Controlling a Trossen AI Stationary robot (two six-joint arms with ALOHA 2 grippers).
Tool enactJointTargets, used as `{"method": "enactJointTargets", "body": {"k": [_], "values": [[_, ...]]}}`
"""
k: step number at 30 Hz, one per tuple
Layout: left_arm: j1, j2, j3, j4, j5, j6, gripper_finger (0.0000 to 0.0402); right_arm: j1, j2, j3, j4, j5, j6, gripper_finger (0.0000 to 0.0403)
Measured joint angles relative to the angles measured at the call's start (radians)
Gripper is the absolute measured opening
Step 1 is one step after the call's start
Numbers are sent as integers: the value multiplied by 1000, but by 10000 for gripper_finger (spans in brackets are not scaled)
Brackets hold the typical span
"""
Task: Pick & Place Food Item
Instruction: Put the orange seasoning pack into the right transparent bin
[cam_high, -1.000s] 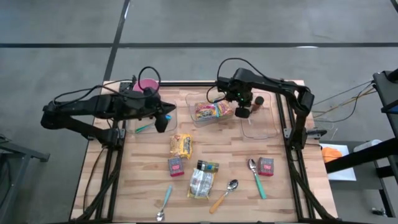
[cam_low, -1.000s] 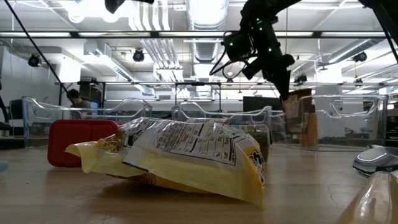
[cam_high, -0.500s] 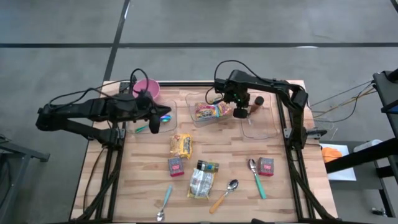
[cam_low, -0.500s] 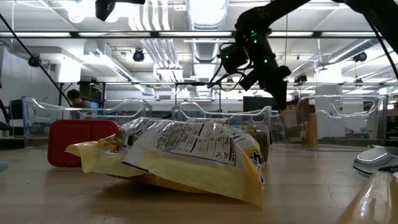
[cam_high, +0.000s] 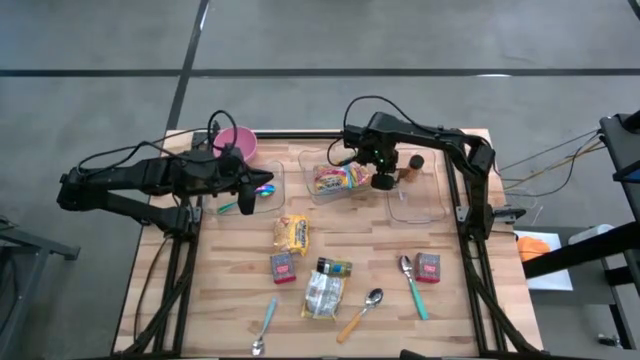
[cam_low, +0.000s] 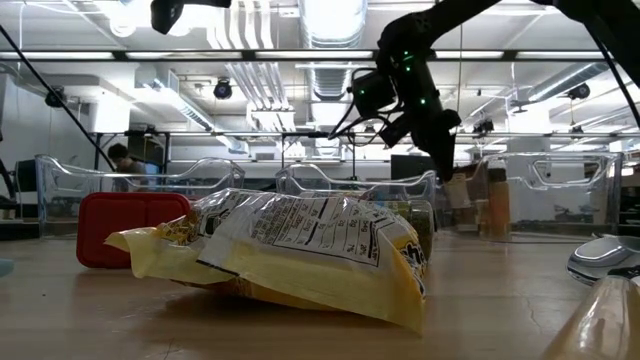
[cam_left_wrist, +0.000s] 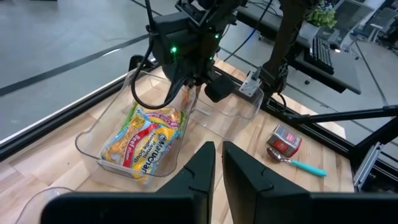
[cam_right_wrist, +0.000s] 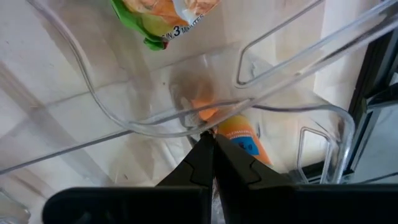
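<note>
My right gripper (cam_high: 382, 183) (cam_right_wrist: 211, 140) is shut on a thin brown packet. It hangs by the walls where the middle clear container (cam_high: 308, 188) and the right clear container (cam_high: 420, 208) meet. A colourful noodle packet (cam_high: 340, 180) (cam_left_wrist: 149, 140) lies flat in the middle container. My left gripper (cam_high: 247, 195) (cam_left_wrist: 217, 163) hovers over the left clear container, slightly open, with nothing in it. My right gripper pinches the brown packet's upper end (cam_right_wrist: 221, 132) between its two fingertips. The fingers come from above and point steeply down. The packet hangs below them (cam_low: 455, 190), clear of the table, its lower part below the containers' clear rims.
On the table's middle lie a yellow snack bag (cam_high: 291, 233) (cam_low: 300, 250), two red boxes (cam_high: 283, 267) (cam_high: 428, 267), a clear bag (cam_high: 322, 292) and several spoons. A pink bowl (cam_high: 236, 143) stands far left. A teal spoon (cam_high: 232, 206) lies in the left container.
My right gripper has sunk with the packet and shifted a little toward the table's left, over the containers' walls. My left arm has drawn back toward the table's left edge and then kept still.
</note>
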Motion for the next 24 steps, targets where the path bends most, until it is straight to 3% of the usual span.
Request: {"method": "enactJointTargets", "body": {"k": [18, 24], "values": [[0, 0, -13, -14, 6, 0, 40, 1, -6, -19, 10, -1, 0, 8], [0, 5, -13, -18, 6, 0, 40, 2, -7, -16, 5, -68, -21, 29]]}}
